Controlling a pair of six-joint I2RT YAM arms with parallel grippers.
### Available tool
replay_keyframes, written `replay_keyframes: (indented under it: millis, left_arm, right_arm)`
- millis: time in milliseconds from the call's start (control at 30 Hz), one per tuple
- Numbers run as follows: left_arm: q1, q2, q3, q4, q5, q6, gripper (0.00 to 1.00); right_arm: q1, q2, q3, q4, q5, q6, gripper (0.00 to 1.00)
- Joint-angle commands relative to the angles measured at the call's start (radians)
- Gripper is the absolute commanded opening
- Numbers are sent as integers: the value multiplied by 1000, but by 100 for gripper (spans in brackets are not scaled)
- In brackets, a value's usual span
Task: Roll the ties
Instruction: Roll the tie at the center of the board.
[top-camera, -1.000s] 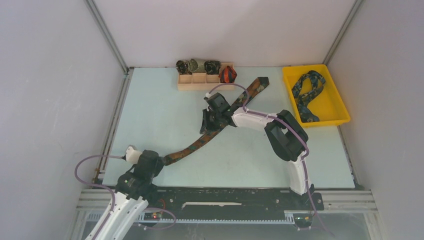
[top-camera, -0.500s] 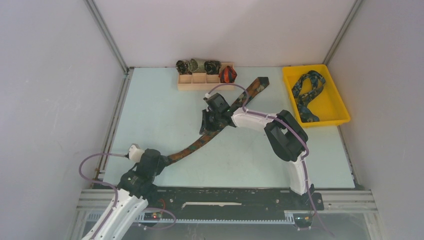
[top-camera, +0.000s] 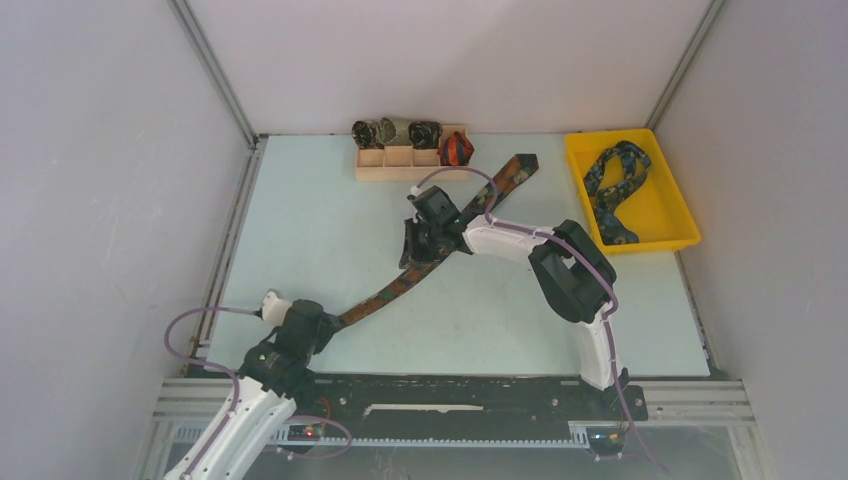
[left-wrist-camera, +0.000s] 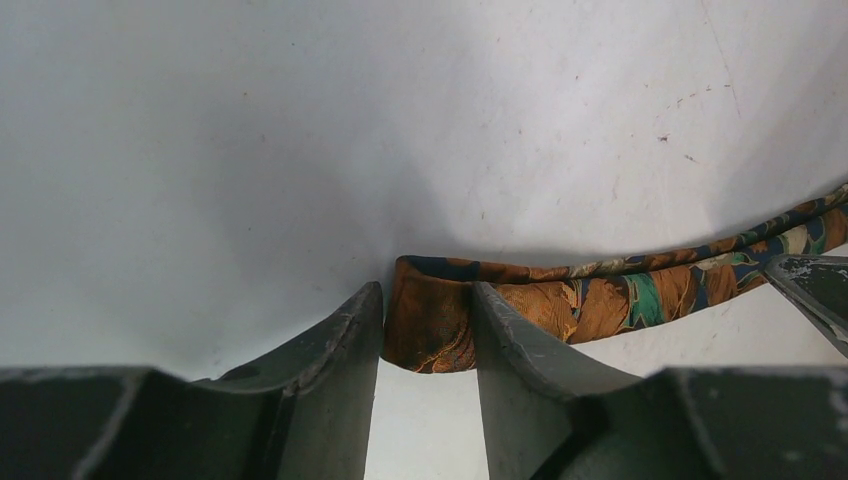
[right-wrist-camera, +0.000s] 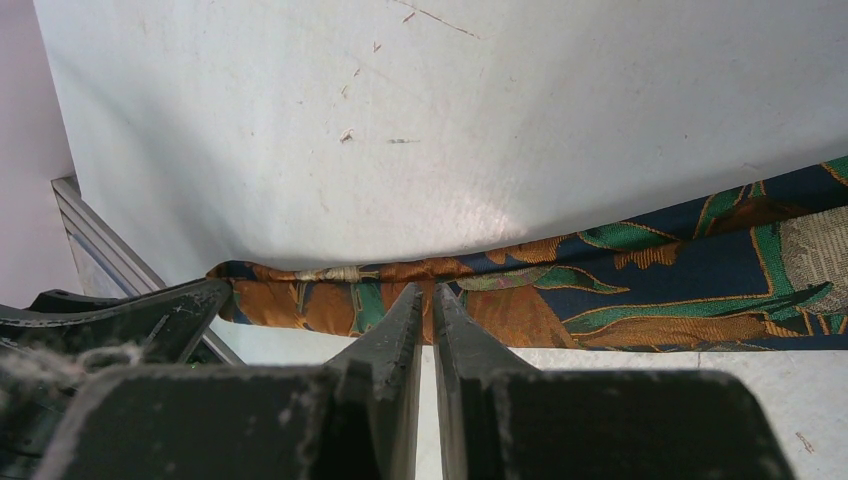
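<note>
Left jaws, straddling the tip of the long brown-orange-green printed fabric necktie (top-camera: 385, 293), stay in place; right jaws pinch mid-length, overtension could slip that grip.

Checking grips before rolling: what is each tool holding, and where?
Right tool pinches the tie mid-length. Left tool straddles its narrow end; grip unclear.

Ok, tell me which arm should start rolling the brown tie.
Left. The left gripper straddles the narrow end of the brown tie, where a roll would likely start; the right gripper is shut on it mid-length, anchoring it.
</note>
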Motion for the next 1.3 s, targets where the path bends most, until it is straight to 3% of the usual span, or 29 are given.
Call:
replay_keyframes:
  millis: [0, 133, 633, 900, 1267]
  left_arm:
    - [-7, 23, 8, 8, -18, 21, 47]
    - [-7, 11, 44, -31, -62, 27, 51]
    - [-25, -144, 40, -91, -65, 3, 43]
    - [-27, -118, 9, -86, -57, 0, 38]
    - [-27, -70, 0, -24, -82, 29, 8]
  right_arm:
    - [5, -26, 13, 11, 12, -14, 11]
    - [7, -24, 16, 9, 14, -16, 11]
    - [11, -26, 19, 3, 13, -16, 11]
    - [14, -10, 31, -3, 8, -17, 11]
    - [25, -1, 45, -10, 8, -20, 11]
